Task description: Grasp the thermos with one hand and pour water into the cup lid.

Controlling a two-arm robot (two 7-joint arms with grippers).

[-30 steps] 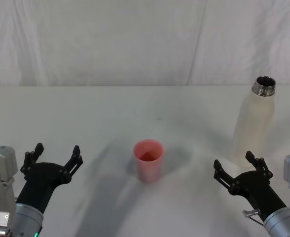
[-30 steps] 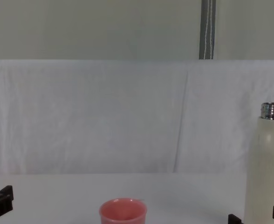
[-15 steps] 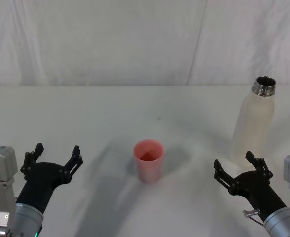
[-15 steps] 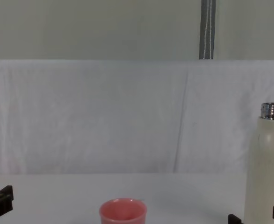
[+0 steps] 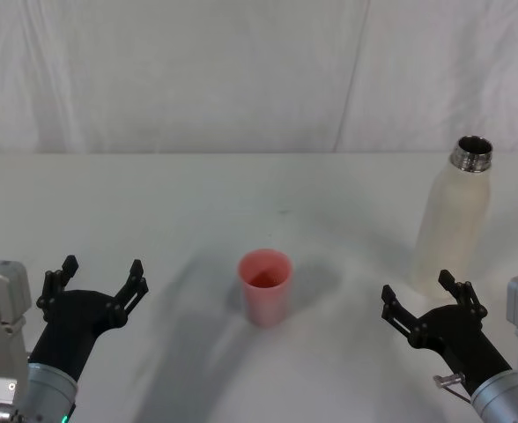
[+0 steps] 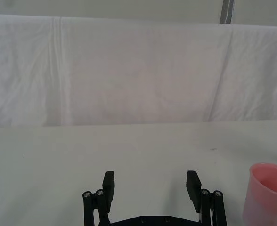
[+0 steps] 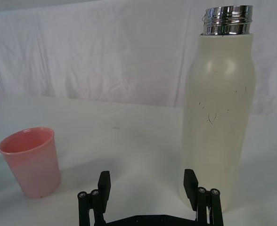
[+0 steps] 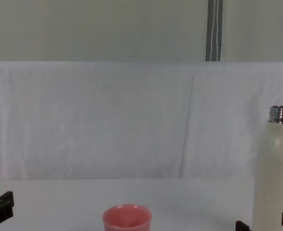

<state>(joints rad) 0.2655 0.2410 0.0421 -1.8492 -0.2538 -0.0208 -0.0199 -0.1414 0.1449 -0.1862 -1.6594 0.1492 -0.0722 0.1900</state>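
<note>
The cream-white thermos (image 5: 455,220) stands upright at the right of the table, its steel neck uncapped; the right wrist view shows the thermos (image 7: 218,103) just beyond the fingers. The pink cup lid (image 5: 265,286) sits upright mid-table and appears in the cup lid (image 8: 126,217) chest view, cup lid (image 7: 31,161) right wrist view and cup lid (image 6: 268,194) left wrist view. My right gripper (image 5: 428,301) is open, low at the near right, a little short of the thermos and holding nothing. My left gripper (image 5: 98,276) rests open at the near left, well apart from the cup lid.
The table is white, and a white cloth hangs as a backdrop (image 5: 241,70) behind it. A grey pole (image 8: 214,30) rises behind the backdrop. Bare tabletop lies between the cup lid and the thermos.
</note>
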